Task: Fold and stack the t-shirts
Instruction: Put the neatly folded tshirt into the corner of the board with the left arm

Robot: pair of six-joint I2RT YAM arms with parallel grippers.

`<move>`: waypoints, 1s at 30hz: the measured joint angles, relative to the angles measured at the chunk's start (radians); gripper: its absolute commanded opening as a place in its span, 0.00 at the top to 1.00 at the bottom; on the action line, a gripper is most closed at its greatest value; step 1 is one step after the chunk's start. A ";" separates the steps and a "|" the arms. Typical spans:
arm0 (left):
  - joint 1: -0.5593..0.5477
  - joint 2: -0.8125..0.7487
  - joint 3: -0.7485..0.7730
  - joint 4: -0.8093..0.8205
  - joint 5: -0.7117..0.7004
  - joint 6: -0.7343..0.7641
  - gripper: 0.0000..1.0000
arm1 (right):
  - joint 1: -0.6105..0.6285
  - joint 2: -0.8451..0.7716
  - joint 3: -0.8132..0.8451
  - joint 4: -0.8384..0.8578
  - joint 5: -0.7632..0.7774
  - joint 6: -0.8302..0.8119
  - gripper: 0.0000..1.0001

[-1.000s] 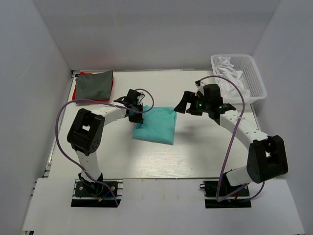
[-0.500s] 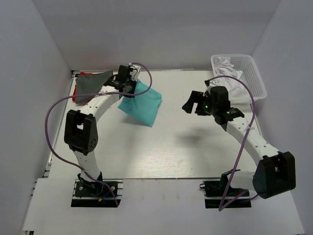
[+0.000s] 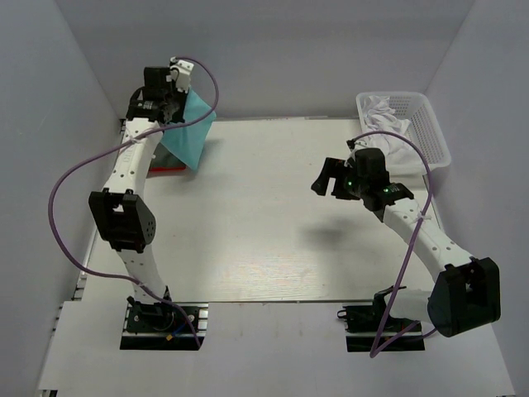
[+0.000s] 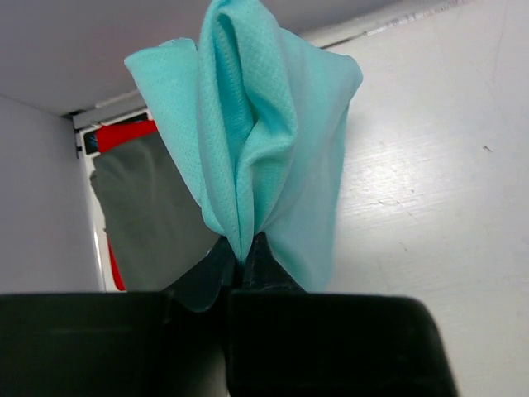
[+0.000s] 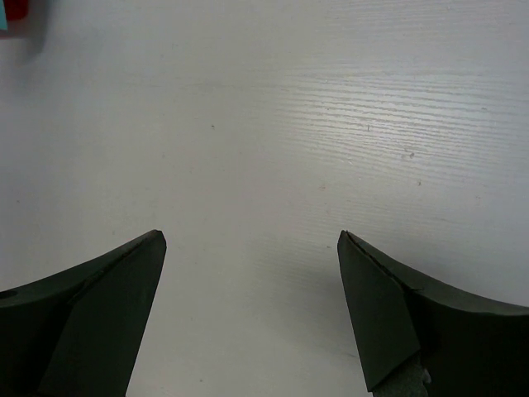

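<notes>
My left gripper (image 3: pixel 175 106) is shut on a bunched edge of the folded mint-teal t-shirt (image 3: pixel 192 132) and holds it in the air at the far left of the table. In the left wrist view the mint-teal shirt (image 4: pixel 264 141) hangs from the closed jaws of the left gripper (image 4: pixel 242 253). Below it the dark grey t-shirt (image 4: pixel 140 215) lies folded on the red t-shirt (image 4: pixel 124 134). From above only a red strip (image 3: pixel 168 168) and part of the grey shirt show; the rest is hidden by arm and cloth. My right gripper (image 3: pixel 327 179) is open and empty above bare table (image 5: pixel 252 241).
A white lattice basket (image 3: pixel 431 124) with white cloth (image 3: pixel 384 112) in it stands at the back right corner. Grey walls close in the left, back and right sides. The left arm's purple cable (image 3: pixel 70 178) loops out over the left edge.
My left gripper has lifted the mint-teal shirt off the middle of the table and carried it back and left, over the grey and red stack. My right gripper drew back to the right.
</notes>
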 measured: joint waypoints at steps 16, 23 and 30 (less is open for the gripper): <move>0.178 0.115 0.111 -0.041 0.156 0.031 1.00 | 0.000 0.038 0.055 -0.048 0.006 0.000 0.10; 0.285 0.210 0.128 -0.011 0.174 0.001 1.00 | 0.000 0.082 0.076 -0.055 -0.008 0.003 0.10; 0.363 0.272 0.130 0.045 0.213 -0.055 1.00 | 0.000 0.103 0.109 -0.057 -0.026 0.007 0.10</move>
